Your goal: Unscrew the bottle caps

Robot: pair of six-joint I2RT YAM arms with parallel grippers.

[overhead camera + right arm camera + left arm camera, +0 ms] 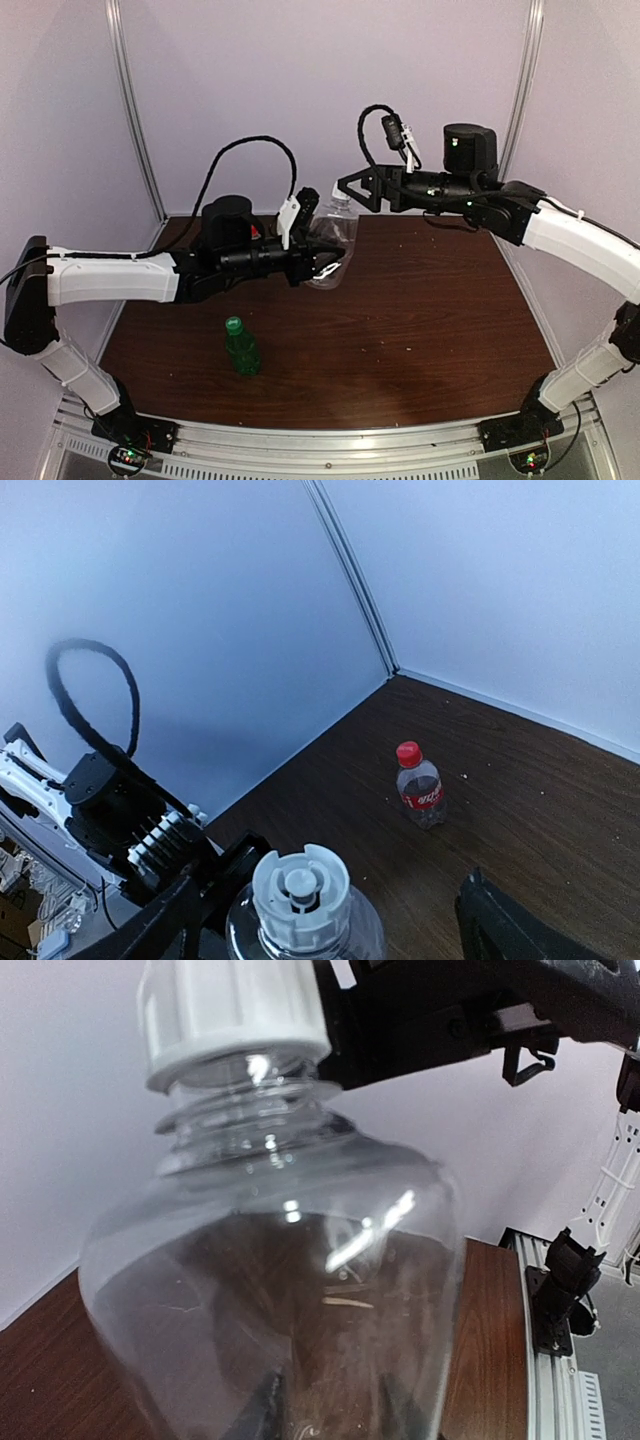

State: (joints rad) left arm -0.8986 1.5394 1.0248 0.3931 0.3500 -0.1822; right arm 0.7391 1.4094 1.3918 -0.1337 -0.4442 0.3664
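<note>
My left gripper [325,262] is shut on the wide clear rounded bottle [335,232], holding it up above the table. In the left wrist view the bottle [270,1290] fills the frame, its white cap [235,1015] on the neck. My dark fingers [262,1410] show through its wall. My right gripper [350,188] is open at the cap. From its wrist the white cap [300,890] sits between the spread fingers [505,930], apart from both. A green bottle [241,347] with a green cap [234,324] stands near the front. A clear bottle [421,795] with a red label and red cap [408,753] stands further back.
The brown table [430,320] is enclosed by pale walls with metal corner posts [135,110]. Its near edge carries a metal rail [330,440] with both arm bases. A black cable [250,150] loops above the left wrist.
</note>
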